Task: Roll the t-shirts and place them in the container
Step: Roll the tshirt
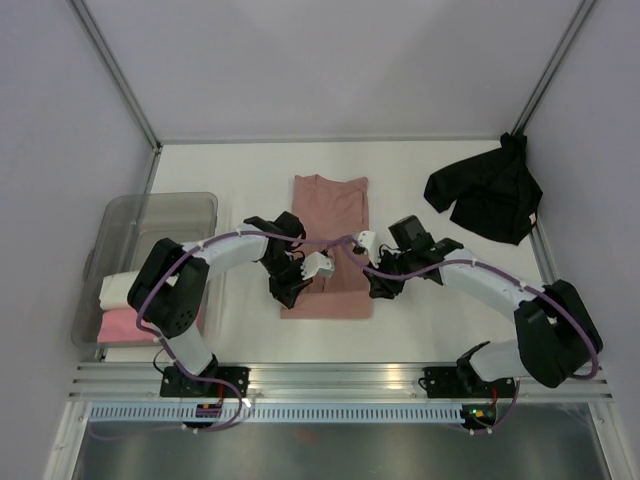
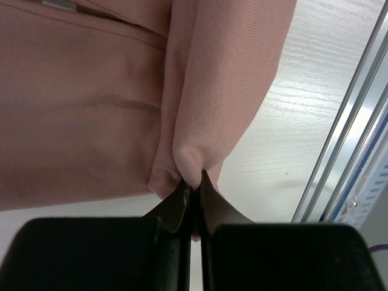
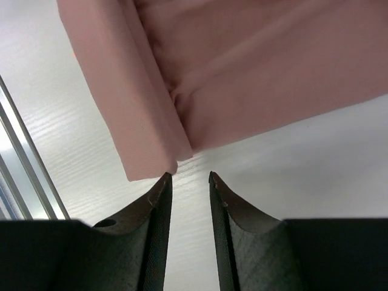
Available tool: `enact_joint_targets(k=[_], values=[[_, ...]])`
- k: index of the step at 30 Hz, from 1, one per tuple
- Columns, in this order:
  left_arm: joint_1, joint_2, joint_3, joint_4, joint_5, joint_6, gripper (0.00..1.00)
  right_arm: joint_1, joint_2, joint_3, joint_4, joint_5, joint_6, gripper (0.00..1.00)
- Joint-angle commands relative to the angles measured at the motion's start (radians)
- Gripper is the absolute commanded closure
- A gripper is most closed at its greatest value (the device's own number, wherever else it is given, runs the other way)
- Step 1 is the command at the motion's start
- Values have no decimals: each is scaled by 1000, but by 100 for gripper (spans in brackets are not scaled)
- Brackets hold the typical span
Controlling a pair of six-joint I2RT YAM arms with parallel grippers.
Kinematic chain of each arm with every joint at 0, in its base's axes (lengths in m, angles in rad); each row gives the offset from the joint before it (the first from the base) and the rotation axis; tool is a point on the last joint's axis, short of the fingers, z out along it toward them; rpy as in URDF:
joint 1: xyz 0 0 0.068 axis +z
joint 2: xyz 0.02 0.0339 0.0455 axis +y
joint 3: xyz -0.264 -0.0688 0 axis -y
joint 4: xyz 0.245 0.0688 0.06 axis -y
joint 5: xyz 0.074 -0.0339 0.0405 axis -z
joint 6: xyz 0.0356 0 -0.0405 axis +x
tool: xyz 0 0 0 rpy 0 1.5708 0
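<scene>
The salmon-pink t-shirt [image 1: 330, 235] lies folded into a long strip mid-table. My left gripper [image 1: 287, 290] is shut on its near left corner; in the left wrist view the cloth [image 2: 200, 109] is pinched between the closed jaws [image 2: 194, 182] and drapes from them. My right gripper [image 1: 383, 287] is open beside the shirt's near right edge; in the right wrist view [image 3: 189, 177] the folded hem [image 3: 139, 121] ends just past the left fingertip, with nothing between the jaws. A crumpled black t-shirt [image 1: 487, 195] lies at the far right. Cream [image 1: 120, 290] and bright pink [image 1: 125, 325] rolls sit at the left.
A translucent grey plastic bin [image 1: 160, 215] stands at the left, holding the rolls at its near end. Aluminium rails [image 1: 340, 380] run along the near table edge. Frame posts [image 1: 540, 80] rise at the far corners.
</scene>
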Motion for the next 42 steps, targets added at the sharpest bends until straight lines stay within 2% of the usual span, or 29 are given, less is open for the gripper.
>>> enact_joint_targets(k=[1,4,8,10,13,16,20,27,30,34,42], values=[[7,20,40,-26,-31,-37,94,-18,-123,47,15,1,85,62],[7,22,51,-24,-22,-48,91,5,-195,-30,102,-13,200,65],[7,20,51,-26,-20,-57,88,168,-312,-177,430,146,376,83],[7,20,51,-24,-22,-63,87,225,-342,-235,583,183,465,88],[7,22,52,-24,-19,-63,85,262,-347,-291,682,189,481,94],[7,31,62,-26,-19,-71,84,293,-275,-314,693,253,469,99],[7,39,80,-24,-29,-83,83,296,-163,-288,696,258,457,100],[7,39,82,-29,-31,-88,80,296,-128,-320,724,367,507,100],[7,31,79,-26,-37,-80,75,296,-125,-337,725,386,541,100],[7,13,85,-26,-39,-60,60,296,-77,-334,725,390,567,100],[48,-81,117,35,-100,-135,59,296,12,-291,713,409,572,100]])
